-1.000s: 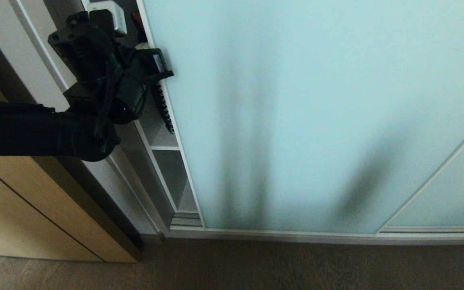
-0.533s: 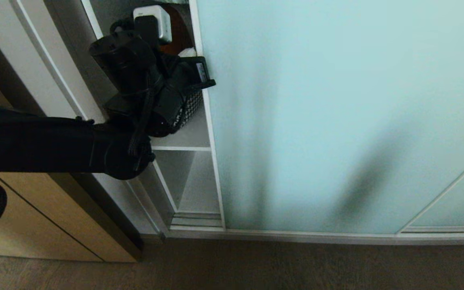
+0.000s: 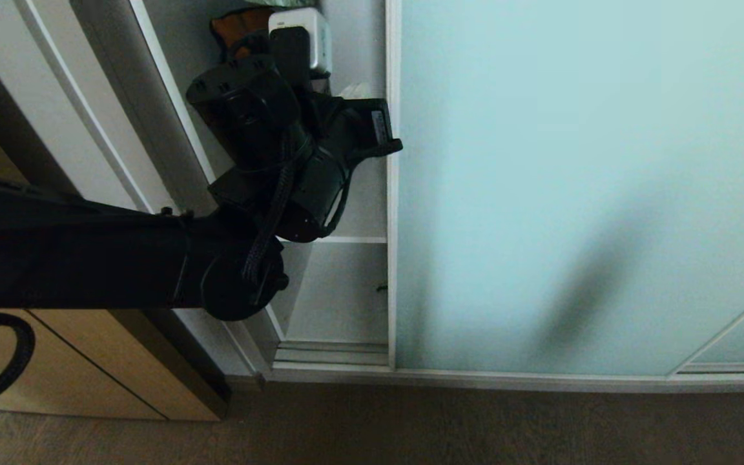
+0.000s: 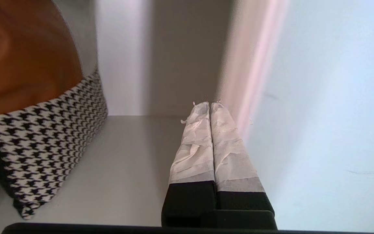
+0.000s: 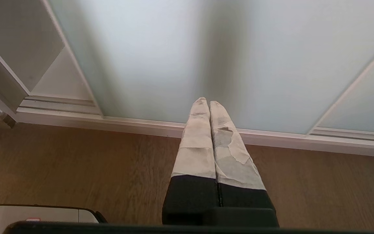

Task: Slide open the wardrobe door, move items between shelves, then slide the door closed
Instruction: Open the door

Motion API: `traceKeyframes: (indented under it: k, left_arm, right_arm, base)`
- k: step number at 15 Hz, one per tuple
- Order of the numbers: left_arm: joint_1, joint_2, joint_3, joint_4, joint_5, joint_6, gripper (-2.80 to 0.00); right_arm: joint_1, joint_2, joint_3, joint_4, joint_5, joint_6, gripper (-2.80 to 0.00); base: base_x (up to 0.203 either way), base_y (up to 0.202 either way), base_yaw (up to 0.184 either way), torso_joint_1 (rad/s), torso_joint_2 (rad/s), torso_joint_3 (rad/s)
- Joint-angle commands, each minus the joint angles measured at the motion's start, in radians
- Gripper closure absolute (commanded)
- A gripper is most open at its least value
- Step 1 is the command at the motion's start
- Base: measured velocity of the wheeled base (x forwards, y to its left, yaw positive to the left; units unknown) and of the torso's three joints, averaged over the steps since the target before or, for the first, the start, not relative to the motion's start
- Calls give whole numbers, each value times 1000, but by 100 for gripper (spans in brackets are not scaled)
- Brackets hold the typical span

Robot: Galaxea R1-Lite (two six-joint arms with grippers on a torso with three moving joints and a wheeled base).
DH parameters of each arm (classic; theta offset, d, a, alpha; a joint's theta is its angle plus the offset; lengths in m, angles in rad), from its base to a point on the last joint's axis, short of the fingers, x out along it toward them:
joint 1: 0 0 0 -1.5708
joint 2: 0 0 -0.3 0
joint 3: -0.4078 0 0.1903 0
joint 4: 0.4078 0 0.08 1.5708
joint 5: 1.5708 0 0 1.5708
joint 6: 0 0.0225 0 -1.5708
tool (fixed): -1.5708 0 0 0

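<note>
Beside the closed left end effector (image 4: 209, 105), sliding wardrobe door (image 3: 572, 181) edge.

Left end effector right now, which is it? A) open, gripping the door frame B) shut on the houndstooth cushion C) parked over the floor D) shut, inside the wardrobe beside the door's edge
D: the left end effector has its taped fingers pressed together, holding nothing, above the white shelf next to the sliding wardrobe door, with the houndstooth cushion off to the other side.

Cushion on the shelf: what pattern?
Black-and-white houndstooth with a brown panel on the cushion, clearest in the left wrist view.
</note>
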Motion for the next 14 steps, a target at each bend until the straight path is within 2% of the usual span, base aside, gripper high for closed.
traceKeyframes:
  k: [1,3,6,9,11,14]
  left_arm:
    - [-6,-46,11,-8,21,0,0]
    - [-1,-98,26,-5,27,-1,0]
    - [23,-183,166,-33,52,-4,0]
    - [179,-290,298,-52,91,6,0]
    - [312,-371,439,-58,99,10,0]
    - [447,-581,657,-60,102,20,0]
  right_arm:
    - [0,0,0,0,1,0,0]
    - [1,0,0,0,1,0,0]
    - [1,0,0,0,1,0,0]
    - [0,0,0,0,1,0,0]
    - [0,0,0,0,1,0,0]
    - [1,0,0,0,1,0,0]
  base:
    - [0,0,0,0,0,0]
    - [0,0,0,0,0,0]
    - [0,0,0,0,0,0]
    - [0,0,0,0,0,0]
    - [0,0,0,0,0,0]
    - [0,0,0,0,0,0]
